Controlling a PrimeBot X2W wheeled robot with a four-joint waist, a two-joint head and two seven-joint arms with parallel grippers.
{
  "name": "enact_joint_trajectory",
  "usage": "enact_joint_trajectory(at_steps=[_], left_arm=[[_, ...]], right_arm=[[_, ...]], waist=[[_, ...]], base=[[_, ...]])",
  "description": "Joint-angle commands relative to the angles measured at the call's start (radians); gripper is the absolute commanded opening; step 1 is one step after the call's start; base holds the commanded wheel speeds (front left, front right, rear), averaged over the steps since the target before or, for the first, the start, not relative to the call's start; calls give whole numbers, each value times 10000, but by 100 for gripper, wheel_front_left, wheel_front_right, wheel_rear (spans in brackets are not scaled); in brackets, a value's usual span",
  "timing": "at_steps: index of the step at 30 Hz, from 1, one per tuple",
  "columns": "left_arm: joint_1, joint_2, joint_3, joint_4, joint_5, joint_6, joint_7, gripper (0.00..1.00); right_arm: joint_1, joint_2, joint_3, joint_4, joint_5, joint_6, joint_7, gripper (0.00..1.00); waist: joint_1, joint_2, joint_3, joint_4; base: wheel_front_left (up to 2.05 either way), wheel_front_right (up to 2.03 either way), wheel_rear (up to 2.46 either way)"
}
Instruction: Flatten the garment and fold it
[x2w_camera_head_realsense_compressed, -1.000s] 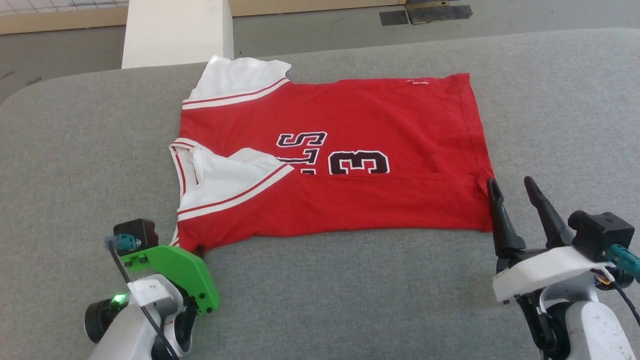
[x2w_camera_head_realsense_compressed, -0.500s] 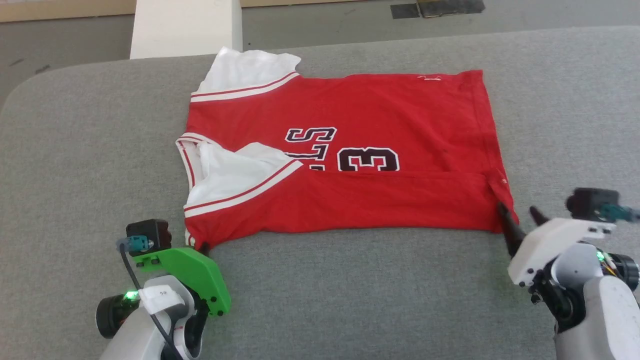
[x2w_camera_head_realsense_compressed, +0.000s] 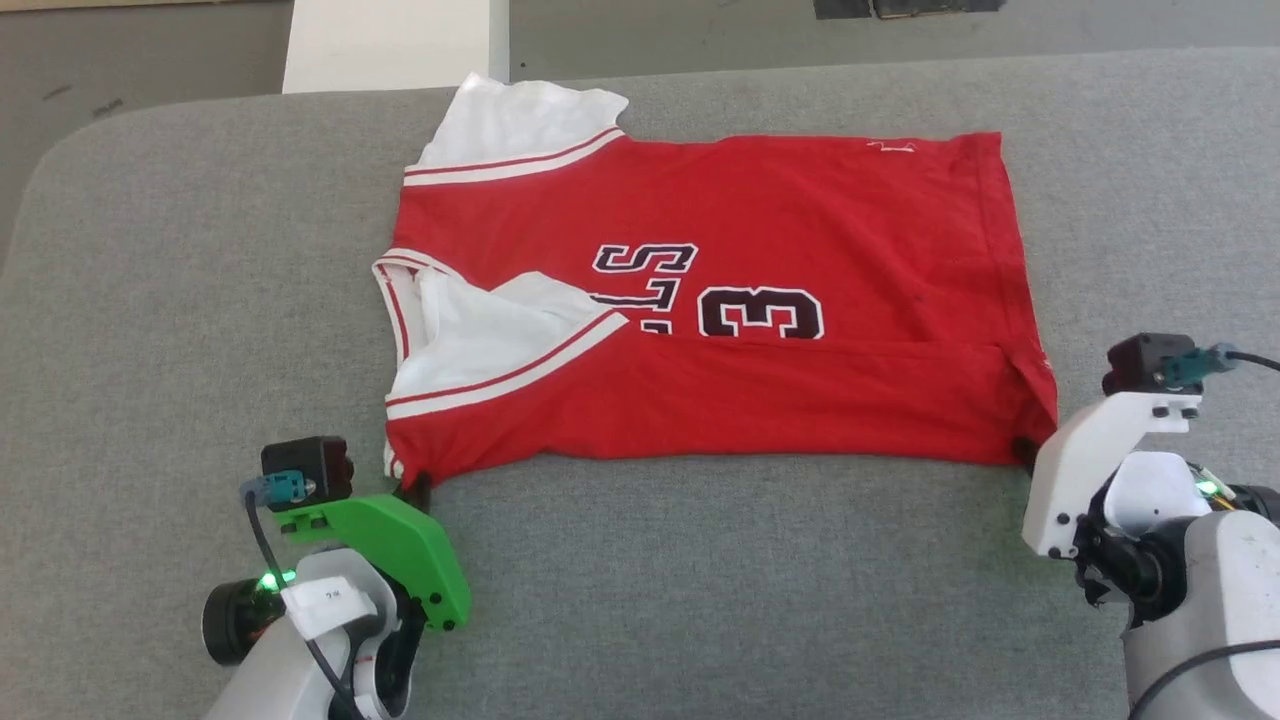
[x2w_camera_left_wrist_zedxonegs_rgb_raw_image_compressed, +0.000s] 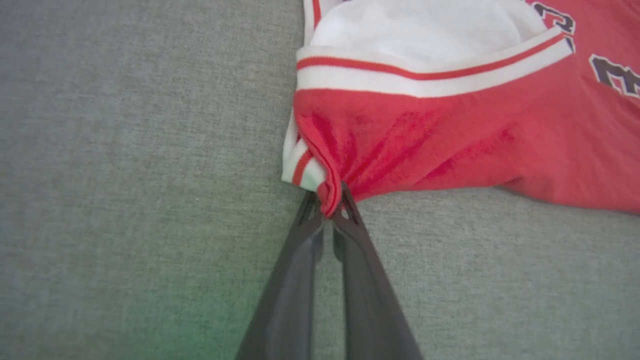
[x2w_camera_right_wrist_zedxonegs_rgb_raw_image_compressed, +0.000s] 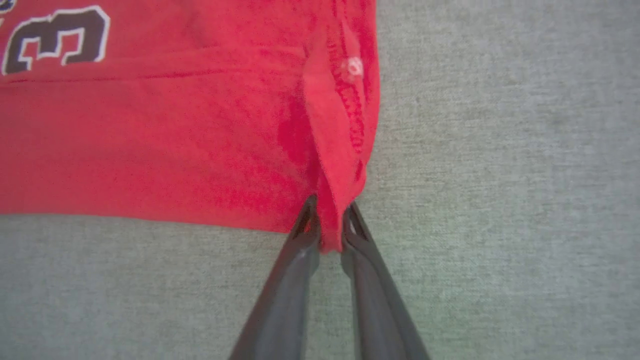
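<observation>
The garment (x2w_camera_head_realsense_compressed: 760, 230), a red jersey shirt with white sleeves and black lettering, lies on the grey padded table (x2w_camera_head_realsense_compressed: 700, 600), its near long edge folded up over the chest. At the near left corner my left gripper (x2w_camera_head_realsense_compressed: 418, 487) is shut on the red cloth beside the striped sleeve trim (x2w_camera_left_wrist_zedxonegs_rgb_raw_image_compressed: 425, 82). In the left wrist view that gripper (x2w_camera_left_wrist_zedxonegs_rgb_raw_image_compressed: 330, 210) pinches a gathered fold of the garment (x2w_camera_left_wrist_zedxonegs_rgb_raw_image_compressed: 425, 145). My right gripper (x2w_camera_head_realsense_compressed: 1025, 450) is shut on the near right hem corner. The right wrist view shows this gripper (x2w_camera_right_wrist_zedxonegs_rgb_raw_image_compressed: 330, 227) clamping a ridge of the garment (x2w_camera_right_wrist_zedxonegs_rgb_raw_image_compressed: 150, 150).
A white pillar (x2w_camera_head_realsense_compressed: 390, 45) stands beyond the table's far edge at the upper left, with grey floor (x2w_camera_head_realsense_compressed: 700, 30) behind. Bare grey padding surrounds the shirt except where the far sleeve reaches the table's far edge, and is widest at the left.
My right gripper, open beside the hem a second ago, has tipped down and shut on the near right corner. The left gripper has closed on the near left corner. The camera has tilted downward.
</observation>
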Motion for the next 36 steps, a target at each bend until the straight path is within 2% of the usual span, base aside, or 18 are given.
enact_joint_trajectory(at_steps=[1,9,18,23,30,31,32,33,34,36], left_arm=[[-68,59,35,55,99,-29,-218,0],[522,385,176,-334,202,68,-602,0],[2192,944,-33,-1894,393,827,63,0],[2821,816,-301,-2040,194,918,351,0],[2714,514,-638,-1155,-104,523,520,0],[2683,493,-657,-1062,-108,501,511,18],[2655,454,-652,-985,-129,462,446,60],[2642,425,-634,-943,-144,427,360,100],[2624,407,-591,-918,-150,396,231,100],[2593,415,-474,-933,-117,361,-74,100]], right_arm=[[113,31,16,-155,-19,-13,-75,0],[853,31,-87,-1255,17,-13,-816,0],[2525,31,-635,-2698,154,-13,-81,0],[3092,31,-901,-2424,371,-13,97,0],[2997,31,-894,-1164,625,-13,-491,0],[2962,31,-871,-1083,689,-13,-634,4],[2933,31,-837,-1013,772,-13,-858,38],[2928,31,-795,-981,810,-13,-1054,82],[2954,32,-773,-979,823,-13,-1332,100],[3074,32,-738,-1084,819,-13,-1834,100]], waist=[[0,0,-102,2],[0,0,-739,38],[0,0,-1024,138],[0,0,-961,230],[0,0,-885,264],[0,0,-893,259],[0,0,-909,258],[0,0,-929,261],[0,0,-957,269],[0,0,-1026,292]], base=[[0,0,0],[0,0,0],[0,0,0],[0,0,0],[0,0,0],[0,0,0],[0,0,0],[0,0,0],[0,0,0],[0,0,0]])
